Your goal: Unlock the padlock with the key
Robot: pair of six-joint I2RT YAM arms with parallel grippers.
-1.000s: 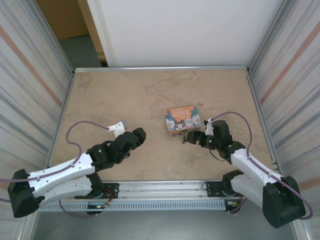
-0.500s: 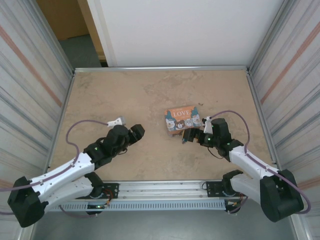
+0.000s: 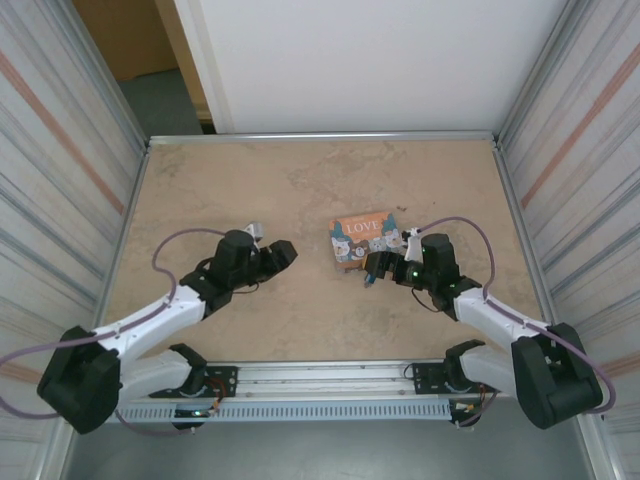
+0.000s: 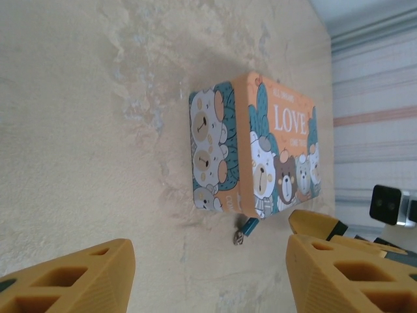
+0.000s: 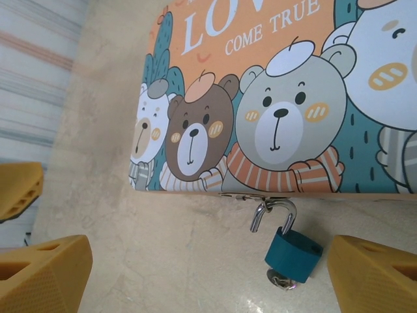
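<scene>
Both arms have crept in toward the box since a second ago. The left gripper has swung up and to the right. The right gripper has slid left and now sits just beside the near edge of the box.

The box is a flat rectangle with smooth sides. It is orange and teal, with cartoon bears and the word LOVE printed on the lid. It lies on the table, which is tan and blotchy like stone.

The padlock hangs at the near side of the box. Its body is small, chunky and teal. Its loop is shiny silver metal, bent like a U, and it hooks through a little metal catch on the box. The key is a small silver bit at the bottom end of the padlock. I cannot tell if the lock is clicked shut.

On both grippers the fingers are blocky orange wedges with hollow holes. The left ones are spread wide with nothing between them, and the box lies out ahead of them. The right ones are spread wide too and hold nothing. The padlock lies between them, nearer the right one, and does not touch it.
</scene>
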